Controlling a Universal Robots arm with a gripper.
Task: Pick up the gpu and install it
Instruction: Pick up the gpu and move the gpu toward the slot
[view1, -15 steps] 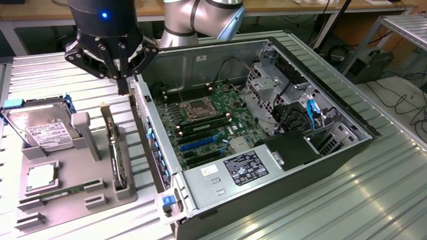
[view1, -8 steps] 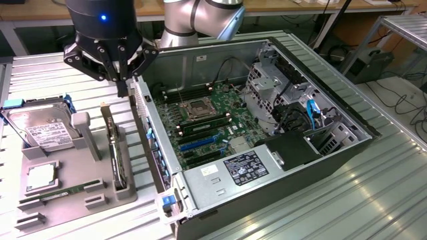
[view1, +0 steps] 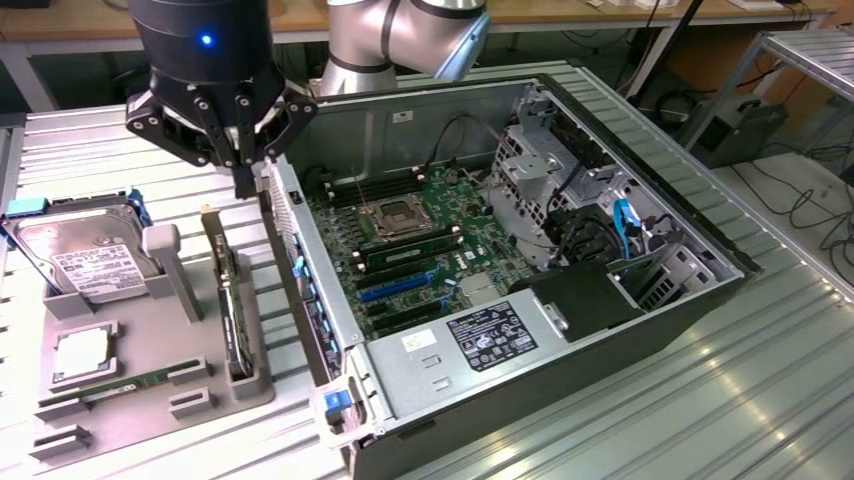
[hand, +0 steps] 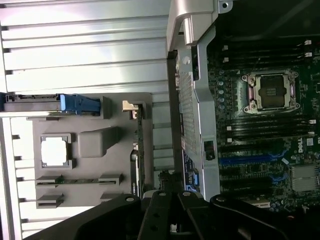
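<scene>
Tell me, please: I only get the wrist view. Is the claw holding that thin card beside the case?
Observer: No. The claw is shut and empty. It hangs just above the gpu, which stands on edge in the tray.
Operator: And the blue thing at the tray's edge?
Observer: That's a rail on a hard drive, which stands in its slot with a white label showing.
Operator: What else sits inside the case?
Observer: A power supply with a black label, at the end nearest the exterior camera.
</scene>
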